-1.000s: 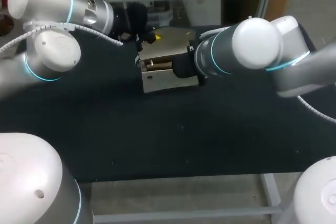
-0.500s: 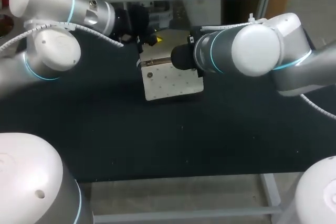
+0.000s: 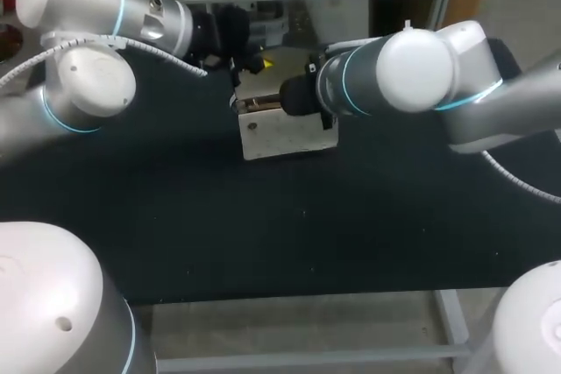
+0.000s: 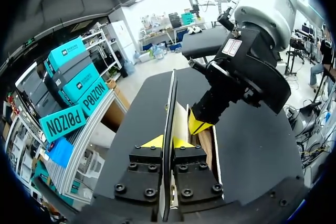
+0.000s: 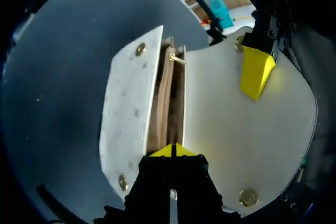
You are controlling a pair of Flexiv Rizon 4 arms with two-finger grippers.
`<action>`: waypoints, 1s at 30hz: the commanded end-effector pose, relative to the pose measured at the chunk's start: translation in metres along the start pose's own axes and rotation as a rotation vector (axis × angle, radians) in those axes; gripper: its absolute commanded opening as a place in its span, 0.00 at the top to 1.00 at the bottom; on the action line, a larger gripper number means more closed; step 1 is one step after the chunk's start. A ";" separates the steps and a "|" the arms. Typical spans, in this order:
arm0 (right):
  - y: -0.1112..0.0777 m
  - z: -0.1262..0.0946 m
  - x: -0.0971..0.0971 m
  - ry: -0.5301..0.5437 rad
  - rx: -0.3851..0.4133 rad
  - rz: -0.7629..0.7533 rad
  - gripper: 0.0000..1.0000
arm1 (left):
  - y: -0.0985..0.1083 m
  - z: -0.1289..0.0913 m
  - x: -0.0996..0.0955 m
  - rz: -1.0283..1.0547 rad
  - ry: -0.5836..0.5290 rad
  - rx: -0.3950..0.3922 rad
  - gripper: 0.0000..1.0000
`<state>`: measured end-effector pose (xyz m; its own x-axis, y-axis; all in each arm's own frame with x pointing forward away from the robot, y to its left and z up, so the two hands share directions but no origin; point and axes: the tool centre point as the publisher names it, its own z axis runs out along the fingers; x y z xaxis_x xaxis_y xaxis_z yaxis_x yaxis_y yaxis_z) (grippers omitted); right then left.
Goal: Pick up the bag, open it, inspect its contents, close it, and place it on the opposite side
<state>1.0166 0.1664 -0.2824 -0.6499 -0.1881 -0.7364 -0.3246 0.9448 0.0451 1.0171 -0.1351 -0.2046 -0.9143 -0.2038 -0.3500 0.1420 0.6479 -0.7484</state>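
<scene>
Left end effector [image 4: 169, 143]: narrow. Both yellow tips clamp the thin edge of the bag's flap, which runs edge-on between them.
Right end effector [image 5: 171, 151]: narrow, tips close together at the bag's mouth, over the near end of the brown interior. I cannot tell whether a layer is pinched between them.
Bag [image 3: 289, 133]: cream, at the far middle of the surface, between the two end effectors, with its mouth partly open.
Flap [image 5: 236, 129]: broad, cream, standing apart from the front panel. In the right wrist view, one yellow fingertip [image 5: 256, 72] of the left end effector lies against its face.
Front panel [image 5: 126, 108]: cream and perforated, with a brass stud [image 5: 140, 50] near its far corner. It is angled away from the flap.
Interior [image 5: 165, 106]: brown layers show in the gap between panel and flap.
Left arm [image 3: 88, 6]: comes in from the left and ends at the bag's far side.
Right arm [image 3: 412, 72]: comes in from the right, its wrist over the bag.
Surface [image 3: 263, 216]: black.
</scene>
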 end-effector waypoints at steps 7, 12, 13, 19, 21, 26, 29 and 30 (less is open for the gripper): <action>-0.003 -0.003 0.018 0.019 0.006 0.009 1.00 | 0.000 -0.004 -0.003 -0.021 -0.019 0.018 1.00; -0.006 0.000 0.021 0.040 0.007 0.024 1.00 | -0.001 -0.007 0.002 0.000 -0.012 0.030 1.00; -0.007 0.001 0.020 0.048 0.007 0.028 1.00 | -0.002 -0.006 0.003 0.007 -0.009 0.029 1.00; -0.007 0.014 0.012 0.131 -0.011 0.014 1.00 | -0.005 -0.007 0.010 0.049 0.000 0.042 1.00; -0.006 0.022 0.011 0.190 -0.027 0.001 1.00 | -0.006 -0.008 0.012 0.060 -0.002 0.047 1.00; -0.007 0.031 0.011 0.231 -0.025 -0.003 1.00 | -0.008 -0.010 0.014 0.079 -0.008 0.049 1.00; -0.007 0.034 0.012 0.246 -0.008 -0.001 0.80 | -0.008 -0.011 0.014 0.082 -0.011 0.051 1.00; -0.007 0.034 0.013 0.252 -0.010 0.000 0.73 | -0.007 -0.012 0.014 0.083 -0.013 0.051 1.00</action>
<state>1.0292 0.1643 -0.3114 -0.7756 -0.2394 -0.5841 -0.3359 0.9399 0.0608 1.0049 -0.1364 -0.2018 -0.8962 -0.1588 -0.4143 0.2300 0.6323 -0.7398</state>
